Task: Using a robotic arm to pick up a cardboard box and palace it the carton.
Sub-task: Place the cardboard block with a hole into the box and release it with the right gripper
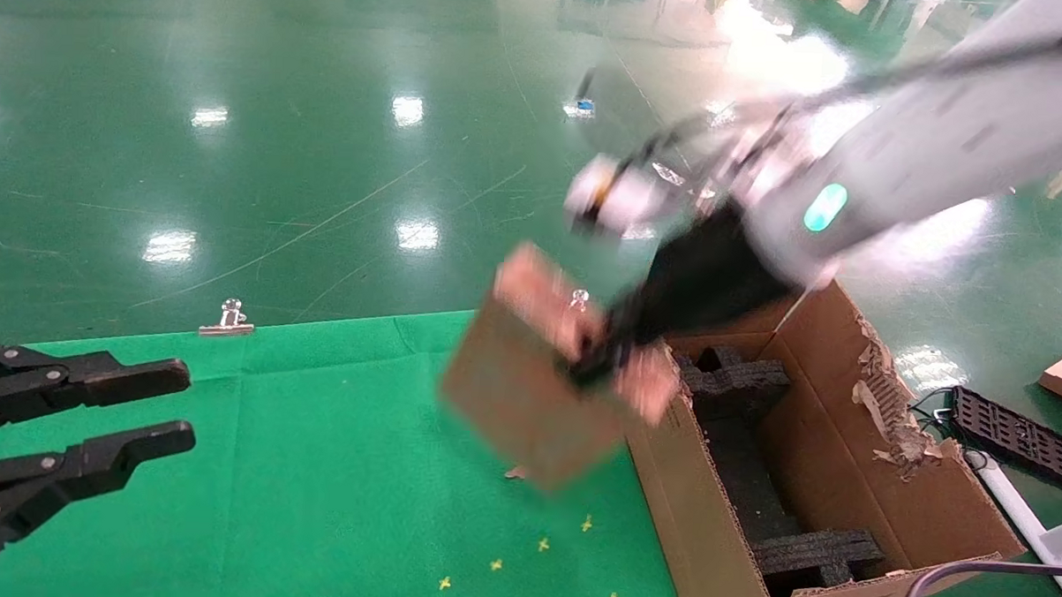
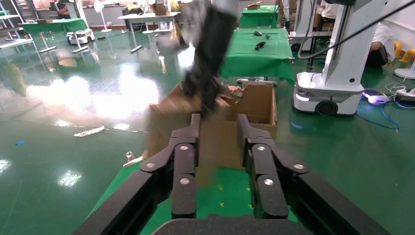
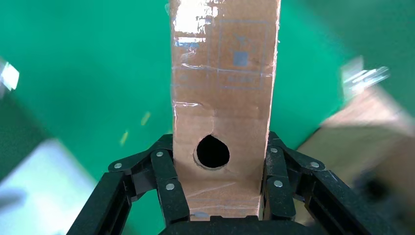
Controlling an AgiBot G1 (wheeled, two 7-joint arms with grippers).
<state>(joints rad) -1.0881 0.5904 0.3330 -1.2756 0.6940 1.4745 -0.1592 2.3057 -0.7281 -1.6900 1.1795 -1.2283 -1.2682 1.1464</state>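
**Box gripped, held aloft beside carton**

Far left, head view: left gripper [image 1: 187, 408] parked well above the green cloth [image 1: 313, 468], fingers spread apart, nothing between them. Same in left wrist view — left gripper [image 2: 219, 122] gaping, only air in the gap, carton and the other arm visible beyond it.

Further along, at the cloth's far edge: one metal binder clip [image 1: 227, 319]. Small yellow cross marks [image 1: 543, 544] on the cloth nearer the middle. Glossy green floor [image 1: 236, 147] beyond the cloth.

Centre: cardboard box [image 1: 537, 369] up in the air, tilted, clear of the cloth, hanging just beside the near-left wall of the carton [image 1: 708, 534] — overlapping that wall's top corner in the view; contact with it cannot be told. Right gripper [image 1: 608, 354] clamped on the box at its upper end. Right wrist view confirms: right gripper [image 3: 219, 161] closed against both broad sides of the cardboard box [image 3: 222, 88], round punched hole [image 3: 212, 151] sitting between the fingers [image 3: 165, 178], clear tape across the face farther out.

Right: robotic arm [image 1: 924, 162] reaching in from the upper right, green light lit on its body. Carton open-topped, black foam inserts [image 1: 748, 403] inside, far-right flap edge torn. On the floor past the carton: black grid-patterned piece [image 1: 1012, 435].
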